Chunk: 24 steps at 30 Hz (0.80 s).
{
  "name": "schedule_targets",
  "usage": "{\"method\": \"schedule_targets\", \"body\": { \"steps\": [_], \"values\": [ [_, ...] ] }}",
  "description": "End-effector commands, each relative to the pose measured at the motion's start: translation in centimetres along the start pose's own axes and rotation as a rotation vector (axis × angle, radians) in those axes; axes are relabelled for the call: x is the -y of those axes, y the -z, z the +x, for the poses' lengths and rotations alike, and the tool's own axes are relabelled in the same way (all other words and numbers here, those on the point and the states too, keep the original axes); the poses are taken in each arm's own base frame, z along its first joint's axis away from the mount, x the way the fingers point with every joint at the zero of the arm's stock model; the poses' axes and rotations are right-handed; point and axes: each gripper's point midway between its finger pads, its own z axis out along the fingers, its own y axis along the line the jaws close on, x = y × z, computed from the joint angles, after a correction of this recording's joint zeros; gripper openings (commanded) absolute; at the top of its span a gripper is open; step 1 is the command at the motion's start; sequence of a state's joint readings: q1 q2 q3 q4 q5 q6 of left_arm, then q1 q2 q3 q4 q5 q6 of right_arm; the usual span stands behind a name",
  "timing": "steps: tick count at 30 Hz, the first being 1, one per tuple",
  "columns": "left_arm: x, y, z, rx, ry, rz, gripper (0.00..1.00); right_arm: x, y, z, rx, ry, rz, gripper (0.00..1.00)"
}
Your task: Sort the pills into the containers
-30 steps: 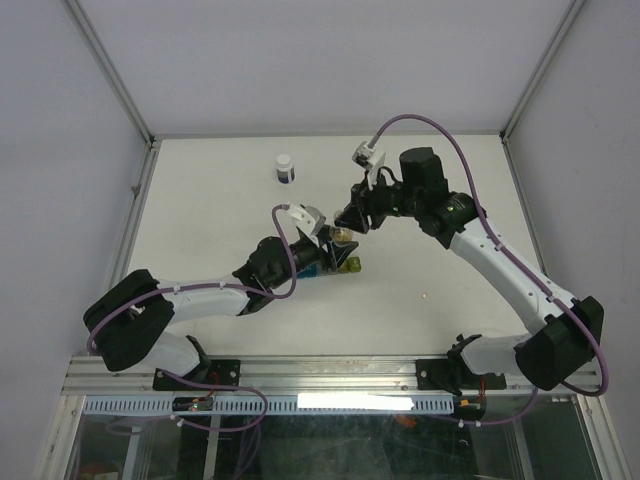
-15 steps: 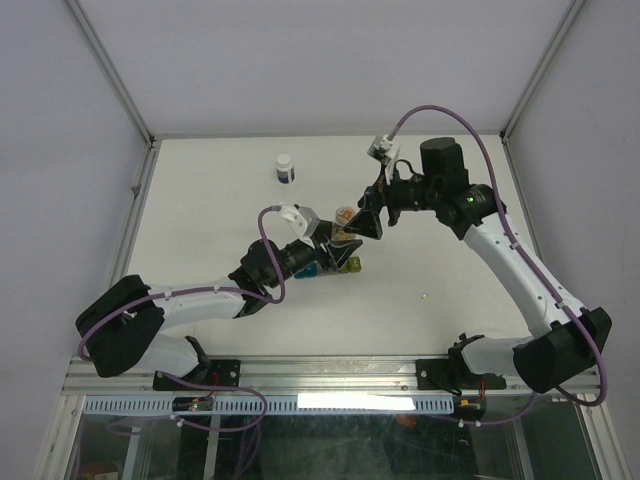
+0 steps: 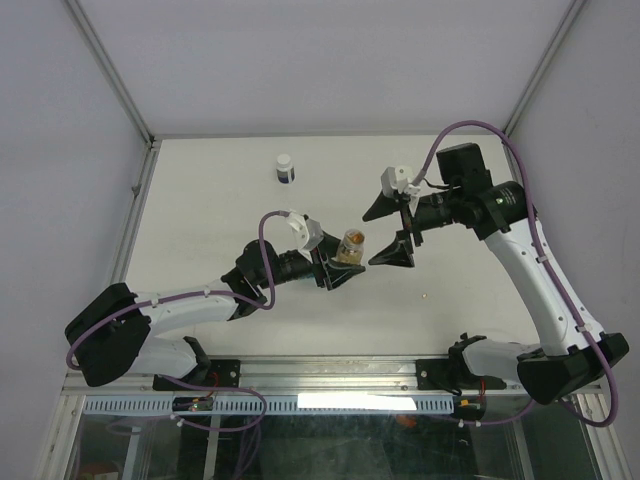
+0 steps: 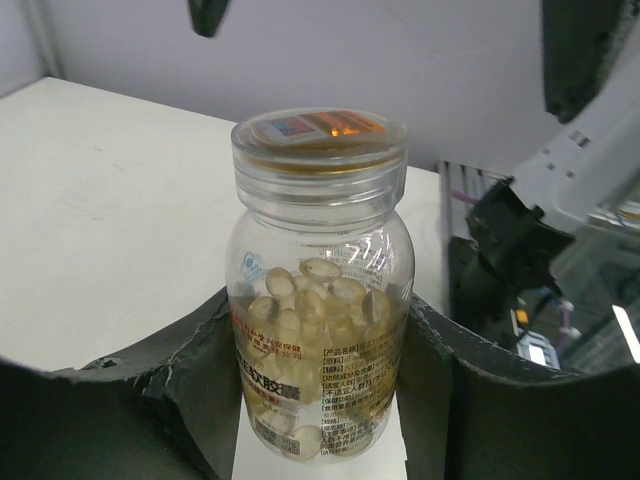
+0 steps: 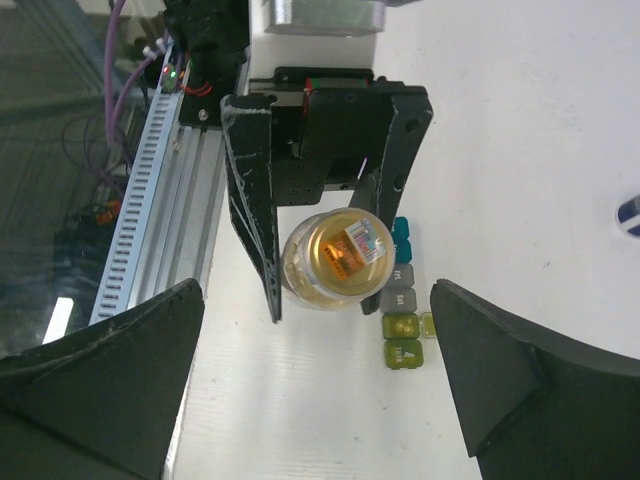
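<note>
While the left gripper (image 3: 345,258) is clamping the clear pill bottle (image 4: 318,300) by its body, with pale pills (image 4: 300,300) packed inside and the gold lid (image 4: 320,135) on, the right gripper (image 3: 390,232) is hanging wide open, near the lid but apart from it. Step in hand, by judgement: uncapping, which is calling for those jaws to centre on the lid, close and twist. The organiser strip (image 5: 402,310) is lying on the table near the bottle, its teal, grey and green cells apparently lidded and their contents not showing.

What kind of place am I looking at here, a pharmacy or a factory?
Most likely a robotics lab test cell. A left arm and a right arm are bolted to a metal rail. The bare white table is boxed in by plain panels, and one arm holds a pill jar.
</note>
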<state>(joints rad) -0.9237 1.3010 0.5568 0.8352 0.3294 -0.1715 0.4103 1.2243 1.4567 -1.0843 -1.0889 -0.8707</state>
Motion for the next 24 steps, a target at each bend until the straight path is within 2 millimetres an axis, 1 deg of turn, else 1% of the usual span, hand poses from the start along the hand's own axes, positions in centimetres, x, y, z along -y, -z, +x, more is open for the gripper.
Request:
{"method": "schedule_targets", "body": {
  "steps": [1, 5, 7, 10, 15, 18, 24],
  "values": [
    [5.0, 1.0, -1.2, -0.012, -0.019, 0.255, 0.0, -2.7, 0.5, -1.3, 0.054, 0.218, -0.133, 0.99],
    [5.7, 1.4, -1.0, -0.03, -0.008, 0.292, 0.0, -4.2, -0.8, -1.2, 0.048, 0.191, -0.218, 0.99],
    [6.1, 1.4, -0.9, -0.038, -0.001, 0.314, 0.0, -4.5, -1.7, -0.7, 0.019, 0.151, -0.236, 0.95],
    [6.3, 1.3, -0.9, -0.044, 0.002, 0.329, 0.0, -4.3, -2.3, -0.7, 0.001, 0.117, -0.231, 0.88],
    [6.3, 1.2, -0.9, -0.045, 0.0, 0.335, 0.0, -4.1, -2.7, -0.4, -0.026, 0.095, -0.217, 0.77],
    [6.4, 1.2, -0.9, -0.043, 0.0, 0.339, 0.0, -3.9, -2.8, -0.1, -0.038, 0.089, -0.208, 0.72],
    [6.4, 1.2, -1.0, -0.039, 0.003, 0.342, 0.0, -3.9, -3.0, 0.4, -0.055, 0.076, -0.206, 0.66]
  ]
}}
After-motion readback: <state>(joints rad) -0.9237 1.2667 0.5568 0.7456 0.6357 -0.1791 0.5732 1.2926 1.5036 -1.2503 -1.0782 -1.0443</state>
